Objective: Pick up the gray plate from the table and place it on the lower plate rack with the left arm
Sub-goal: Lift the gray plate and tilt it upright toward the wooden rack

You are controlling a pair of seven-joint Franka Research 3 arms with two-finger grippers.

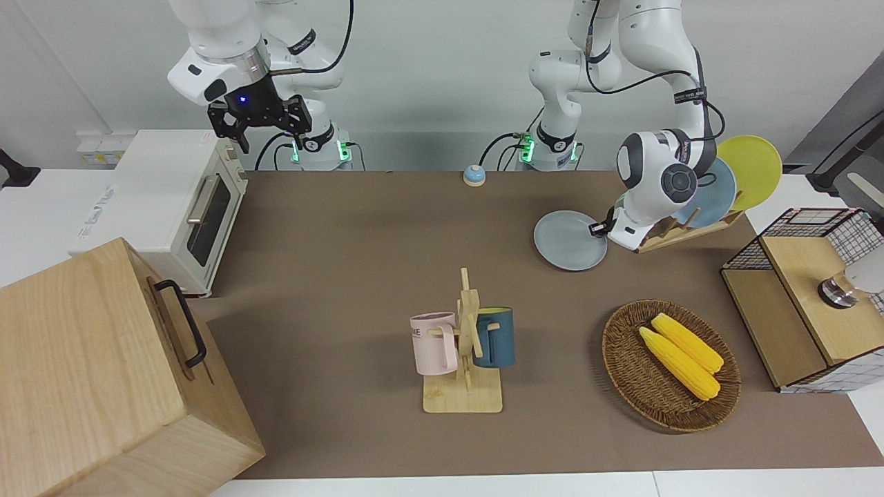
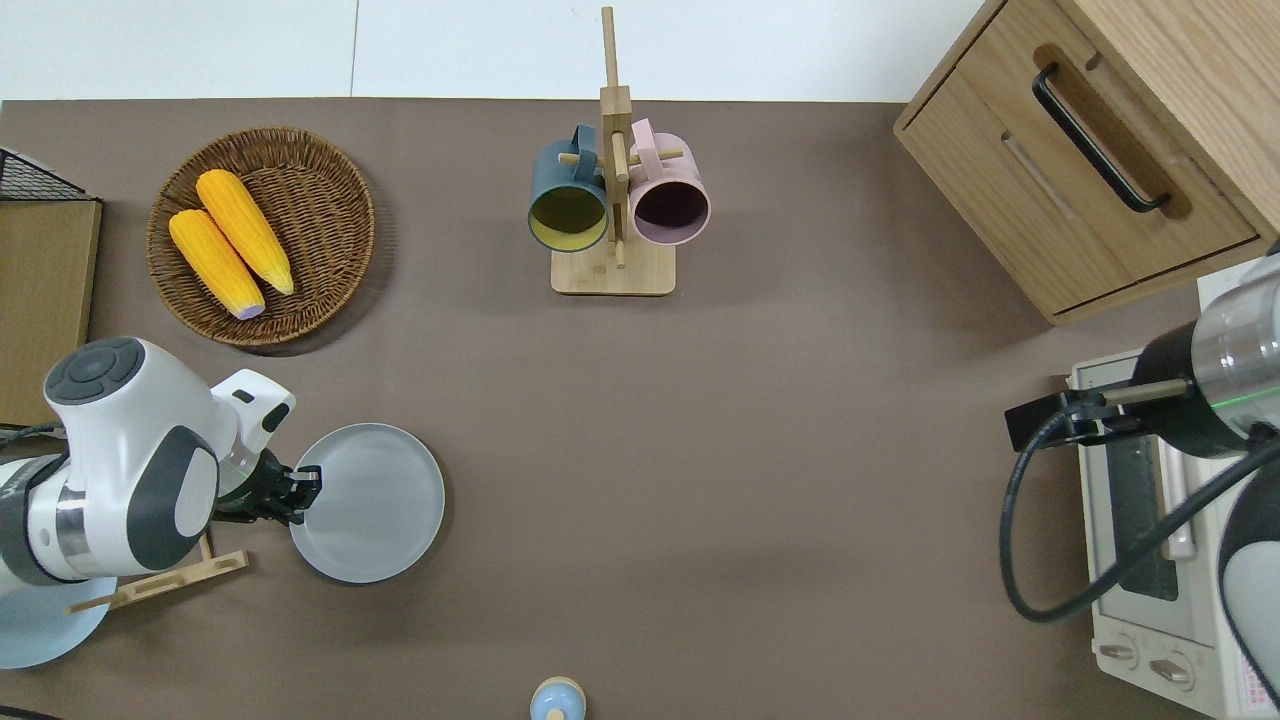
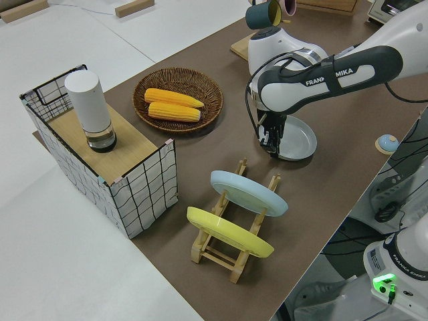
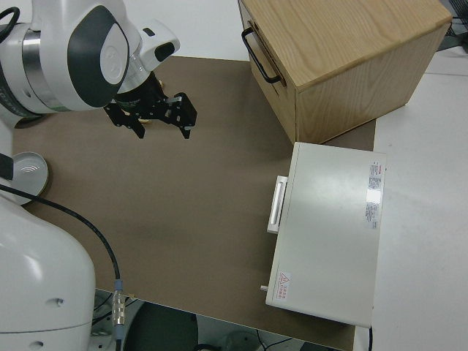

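The pale gray plate (image 2: 367, 502) (image 1: 570, 240) (image 3: 297, 137) lies about level, low at the table, beside the low end of the slanted wooden plate rack (image 1: 652, 241) (image 2: 160, 585) (image 3: 231, 251). My left gripper (image 2: 300, 490) (image 1: 598, 228) (image 3: 271, 142) is shut on the plate's rim, on the edge toward the rack. I cannot tell whether the plate touches the table. The rack's higher slots hold a sky-blue plate (image 3: 249, 192) and a yellow plate (image 3: 229, 232). Its lowest slot stands free. My right gripper (image 1: 259, 124) (image 4: 150, 121) is parked and open.
A wicker basket (image 2: 330, 180) with two corn cobs lies farther from the robots than the plate. A mug stand (image 2: 612, 200) holds two mugs mid-table. A wire crate (image 1: 801, 297) stands at the left arm's end. A wooden cabinet (image 2: 1080, 150) and a toaster oven (image 2: 1150, 520) stand at the right arm's end.
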